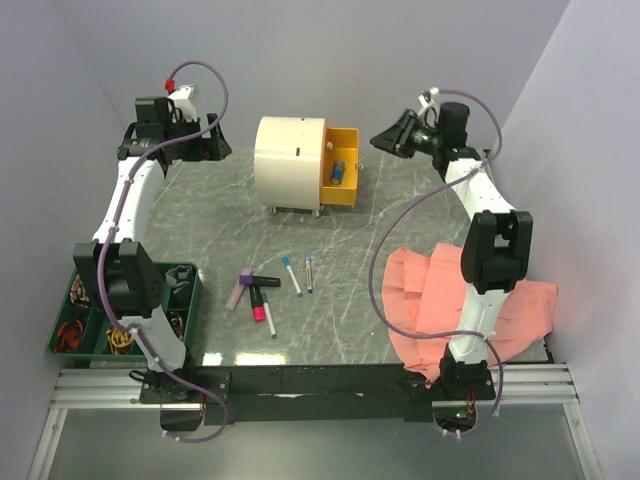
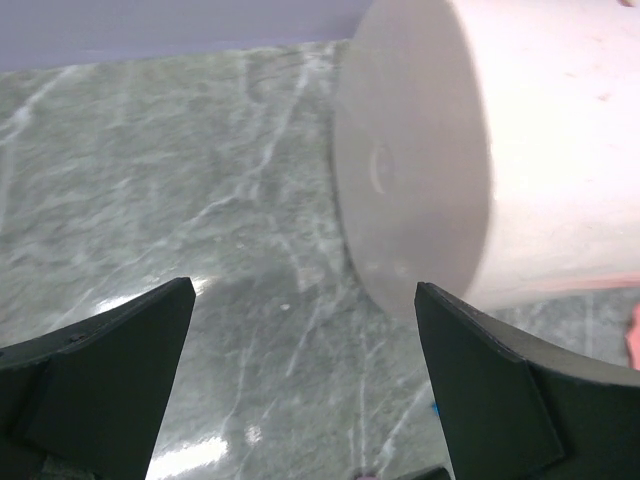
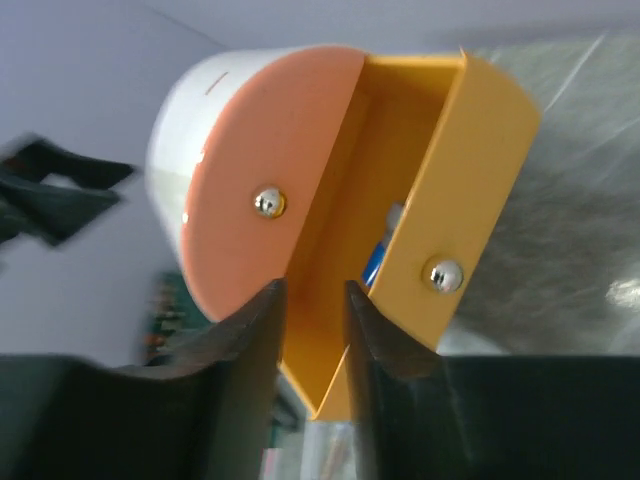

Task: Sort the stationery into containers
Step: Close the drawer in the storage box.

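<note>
The green marble table sits between pale purple walls. In the middle lie a purple marker, a black-and-pink marker and two white pens. Farther back, the cream cabinet has one yellow drawer pulled out. The left gripper gapes wide, empty, beside the cabinet. The right gripper shows a thin gap, empty, facing the drawer. Both arms reach far back.

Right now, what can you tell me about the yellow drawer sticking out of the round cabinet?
The yellow-orange drawer is pulled open from the cream drum-shaped cabinet, toward the right gripper, which hovers nearby without touching it. It is boxy and smooth, like painted wood or plastic, with a small shiny knob on its front. A short white-and-blue cylinder lies inside.
</note>
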`<state>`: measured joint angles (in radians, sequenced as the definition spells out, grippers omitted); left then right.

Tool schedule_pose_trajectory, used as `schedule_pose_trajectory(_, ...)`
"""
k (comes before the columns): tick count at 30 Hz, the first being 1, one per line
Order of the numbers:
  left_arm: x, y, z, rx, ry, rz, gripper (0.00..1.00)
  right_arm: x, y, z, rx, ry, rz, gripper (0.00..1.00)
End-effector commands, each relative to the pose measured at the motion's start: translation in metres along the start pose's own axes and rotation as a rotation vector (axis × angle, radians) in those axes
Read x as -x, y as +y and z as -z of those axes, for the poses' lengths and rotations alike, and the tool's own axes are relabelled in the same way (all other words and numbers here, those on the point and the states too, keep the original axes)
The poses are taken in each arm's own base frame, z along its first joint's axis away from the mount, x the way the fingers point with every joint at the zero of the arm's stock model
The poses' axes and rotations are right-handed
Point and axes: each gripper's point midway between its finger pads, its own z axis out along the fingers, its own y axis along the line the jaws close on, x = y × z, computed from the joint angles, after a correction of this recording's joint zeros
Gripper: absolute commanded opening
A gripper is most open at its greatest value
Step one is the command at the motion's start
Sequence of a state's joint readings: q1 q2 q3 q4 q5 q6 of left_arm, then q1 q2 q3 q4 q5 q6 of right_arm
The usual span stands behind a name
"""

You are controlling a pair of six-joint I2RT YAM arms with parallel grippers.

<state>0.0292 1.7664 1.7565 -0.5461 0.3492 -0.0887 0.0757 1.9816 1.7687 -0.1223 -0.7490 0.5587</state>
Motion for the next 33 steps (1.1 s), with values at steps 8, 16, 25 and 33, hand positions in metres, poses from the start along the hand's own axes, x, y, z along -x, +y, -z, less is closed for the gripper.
schedule_pose_trajectory(8,0.02,-0.03,-0.018,-0.35,-0.084,-0.022,0.91,-0.014,-0.002,-0.006,0.25,0.091,-0.212,0.15)
schedule_pose_trajectory(16,0.008,-0.027,-0.032,-0.346,-0.059,-0.02,0.92,-0.022,-0.02,-0.015,0.204,0.106,-0.24,0.15)
schedule_pose_trajectory(25,0.0,-0.032,-0.042,-0.37,-0.038,-0.01,0.93,-0.024,-0.036,-0.025,0.153,0.101,-0.211,0.15)
schedule_pose_trajectory(33,-0.01,-0.048,-0.047,-0.408,-0.01,-0.025,0.93,-0.034,-0.045,-0.04,0.14,0.124,-0.22,0.15)
